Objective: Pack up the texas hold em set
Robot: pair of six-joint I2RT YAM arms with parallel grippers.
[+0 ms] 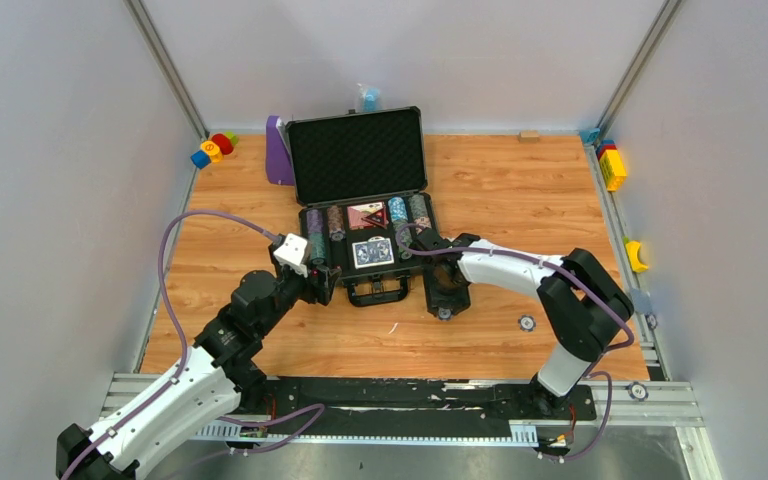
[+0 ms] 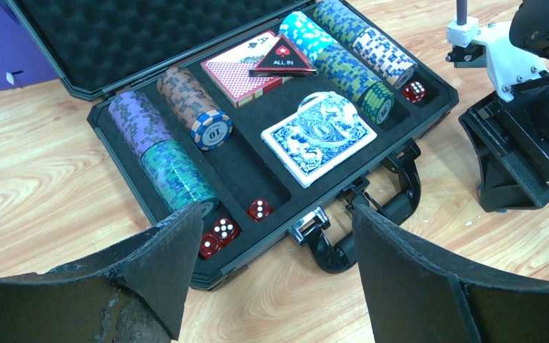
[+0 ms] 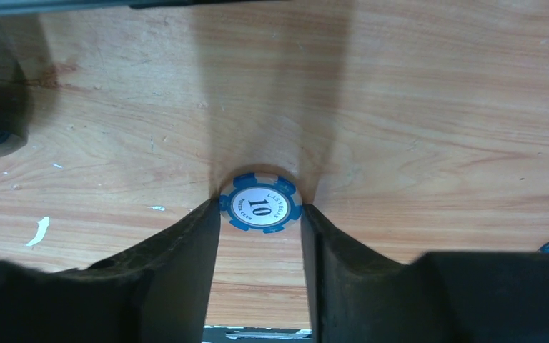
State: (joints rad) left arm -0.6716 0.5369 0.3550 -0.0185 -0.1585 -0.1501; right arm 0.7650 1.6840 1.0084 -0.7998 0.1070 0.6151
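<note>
In the upper left of the overhead view, a cluster of coloured toy blocks (image 1: 213,148) is lying against the wall. A purple plastic stand (image 1: 278,150) is standing just beside the raised lid of the dark grey hard briefcase (image 1: 358,150), which is sitting open in the middle of the wooden table (image 1: 520,200).

The left gripper (image 1: 322,284) is hovering at the briefcase's lower left corner. Its wrist camera is giving detail that the overhead view is leaving too small to read. The black fingers (image 2: 164,264) are spread wide with nothing between them. Beyond them, the black foam tray is holding several things:
- rows of striped poker chips (image 2: 150,136)
- a red-backed card deck (image 2: 232,75) with a dark triangular "ALL IN" button (image 2: 282,57) resting on it
- a blue-backed card deck (image 2: 319,139)
- small red dice (image 2: 221,230)

To the right of the briefcase handle, the right gripper (image 1: 445,300) is pointing down at the table, and from above a poker chip is showing at its fingertips. The right wrist view is showing this blue-and-white poker chip marked 10 (image 3: 261,207) lying flat on the wood at the centre of the frame. Both fingers (image 3: 186,264) are touching its rim, pinching it from either side.

Further right in the overhead view, a loose round chip (image 1: 527,323) is lying on the table, apart from the gripper. Yellow toy blocks (image 1: 612,168) are sitting along the right wall.
</note>
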